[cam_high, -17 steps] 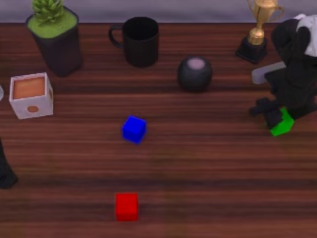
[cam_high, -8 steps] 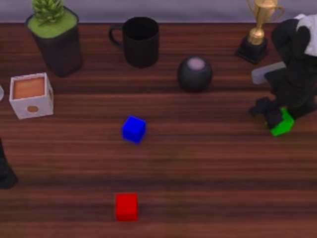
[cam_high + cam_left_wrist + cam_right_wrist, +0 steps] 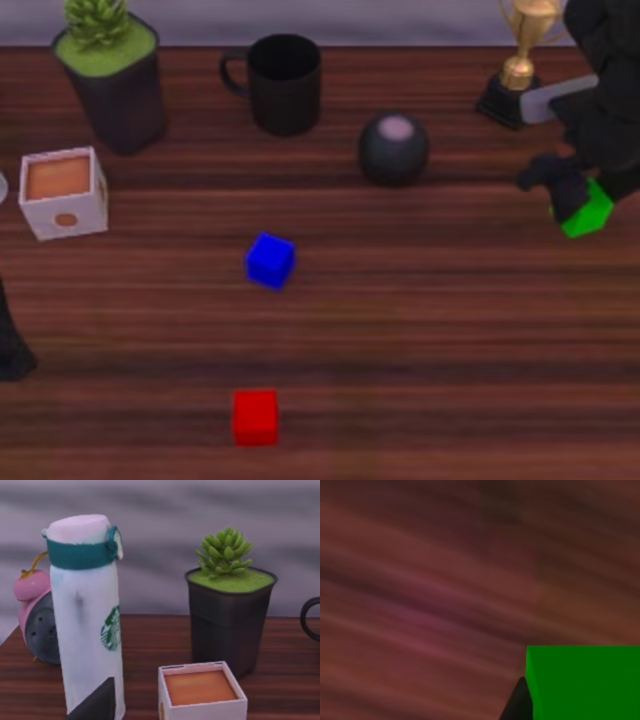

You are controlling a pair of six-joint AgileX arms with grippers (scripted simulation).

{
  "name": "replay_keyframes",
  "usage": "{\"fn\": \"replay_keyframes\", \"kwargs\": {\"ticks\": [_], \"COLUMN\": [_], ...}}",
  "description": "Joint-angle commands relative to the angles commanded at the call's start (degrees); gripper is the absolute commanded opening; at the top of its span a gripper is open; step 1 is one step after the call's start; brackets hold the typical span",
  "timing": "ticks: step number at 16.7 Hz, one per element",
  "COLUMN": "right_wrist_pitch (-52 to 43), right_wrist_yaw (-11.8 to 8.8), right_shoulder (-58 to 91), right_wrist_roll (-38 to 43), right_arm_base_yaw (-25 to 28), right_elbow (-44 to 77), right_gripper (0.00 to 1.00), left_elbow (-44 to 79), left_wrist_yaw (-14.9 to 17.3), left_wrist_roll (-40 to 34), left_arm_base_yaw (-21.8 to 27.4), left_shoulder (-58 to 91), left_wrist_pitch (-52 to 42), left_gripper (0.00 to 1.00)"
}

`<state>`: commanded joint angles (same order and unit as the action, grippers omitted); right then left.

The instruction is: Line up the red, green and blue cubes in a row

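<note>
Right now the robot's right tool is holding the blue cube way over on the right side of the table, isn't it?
Not quite. The cube in the right tool is the green cube, as the top view shows. The blue cube sits alone near the middle of the table. The rest is right: the tool is at the table's right side.

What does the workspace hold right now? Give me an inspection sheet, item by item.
Surface: dark wooden table.
Job's things: red cube near the front edge; blue cube mid-table; green cube at the right edge, in the right gripper.
Clutter: black mug, potted succulent, white box with orange-brown top, dark round speaker, gold trophy, white bottle with teal band, pink round object behind the bottle.
Grippers: right gripper shut on the green cube; left gripper partly in view, arm parked at the table's left edge.
Cables: nothing seen.
Surroundings: plain grey backdrop.
</note>
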<state>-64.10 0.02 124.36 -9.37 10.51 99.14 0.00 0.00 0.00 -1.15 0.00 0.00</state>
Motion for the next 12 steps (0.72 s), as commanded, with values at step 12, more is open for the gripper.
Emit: {"fn": "replay_keyframes", "kwargs": {"ticks": [12], "right_wrist_pitch": [-0.30], "right_wrist_yaw": [0.20], "right_shoulder": [-2.59], "right_wrist_roll": [16.85], "right_arm_base_yaw": [11.89], "right_elbow": [-2.82], "right_gripper": [0.00], "left_elbow": [0.00], "left_wrist_yaw": [0.00], "left_wrist_roll": [0.00], "left_arm_base_yaw": [0.00], "left_shoulder": [0.00], "left_wrist_pitch": [0.00], "left_gripper": [1.00]}}
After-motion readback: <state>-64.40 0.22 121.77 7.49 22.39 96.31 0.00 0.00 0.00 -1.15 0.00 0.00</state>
